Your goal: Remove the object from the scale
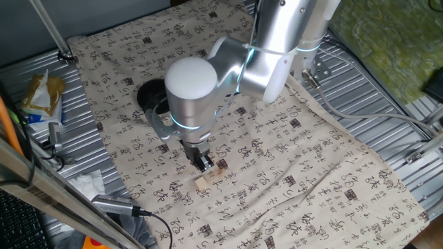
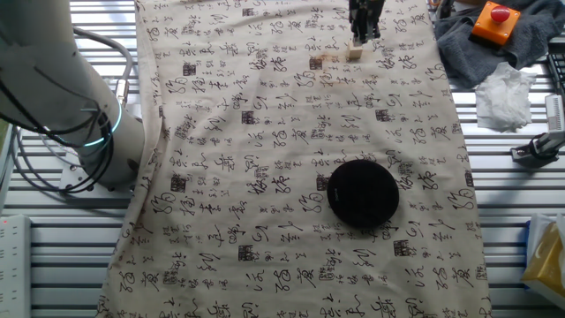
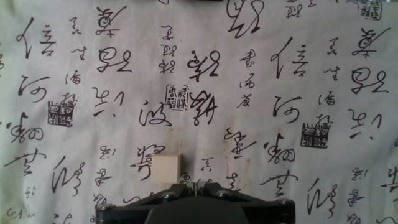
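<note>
A pale block (image 3: 166,169) rests on the calligraphy cloth (image 3: 280,81) beside the gripper (image 3: 196,185).

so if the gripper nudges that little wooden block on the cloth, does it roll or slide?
The block looks squarish with flat faces, so it should slide or tip, not roll. It's tiny and wood-like, so probably light. The cloth is wrinkled and may bunch under it.

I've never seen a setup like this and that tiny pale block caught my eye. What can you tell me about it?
The block is a tiny, pale tan, roughly cube-shaped piece that looks like bare wood, with plain faces. It lies on the printed cloth, well away from the round black scale, which has nothing on it. The gripper hangs just above and beside it; the hand view shows the block at the fingers' edge, not clearly clamped. A rusty stain sits close by.
</note>
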`<action>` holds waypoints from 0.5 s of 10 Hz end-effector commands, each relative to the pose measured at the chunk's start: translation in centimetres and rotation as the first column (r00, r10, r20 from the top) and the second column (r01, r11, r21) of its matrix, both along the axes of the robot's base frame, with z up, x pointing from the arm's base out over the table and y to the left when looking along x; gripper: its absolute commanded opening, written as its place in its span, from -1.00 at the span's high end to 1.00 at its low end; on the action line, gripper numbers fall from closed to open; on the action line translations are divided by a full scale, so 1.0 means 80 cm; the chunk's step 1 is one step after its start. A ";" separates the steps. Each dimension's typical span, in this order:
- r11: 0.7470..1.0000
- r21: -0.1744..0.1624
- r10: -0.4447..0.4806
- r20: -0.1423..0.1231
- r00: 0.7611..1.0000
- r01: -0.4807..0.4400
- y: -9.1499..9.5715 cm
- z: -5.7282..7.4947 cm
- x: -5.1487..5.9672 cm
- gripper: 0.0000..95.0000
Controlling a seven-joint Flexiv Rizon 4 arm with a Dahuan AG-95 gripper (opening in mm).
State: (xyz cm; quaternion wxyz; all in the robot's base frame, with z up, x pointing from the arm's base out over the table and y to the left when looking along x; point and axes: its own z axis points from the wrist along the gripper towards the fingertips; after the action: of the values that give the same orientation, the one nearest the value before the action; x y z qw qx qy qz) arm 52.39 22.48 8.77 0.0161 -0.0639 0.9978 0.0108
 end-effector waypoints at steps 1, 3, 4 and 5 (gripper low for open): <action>1.000 0.001 0.000 -0.003 1.000 0.000 0.001 0.000 0.001 1.00; 1.000 -0.003 -0.008 -0.014 1.000 0.008 0.001 0.001 0.000 1.00; 1.000 -0.004 -0.010 -0.020 1.000 0.010 0.001 0.002 0.000 1.00; 1.000 -0.006 -0.005 -0.028 1.000 0.004 0.001 0.003 0.000 1.00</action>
State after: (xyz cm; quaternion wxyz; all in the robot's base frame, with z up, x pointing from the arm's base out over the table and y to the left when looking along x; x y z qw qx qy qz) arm 52.35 22.60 9.00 0.0007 -0.0616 0.9981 0.0081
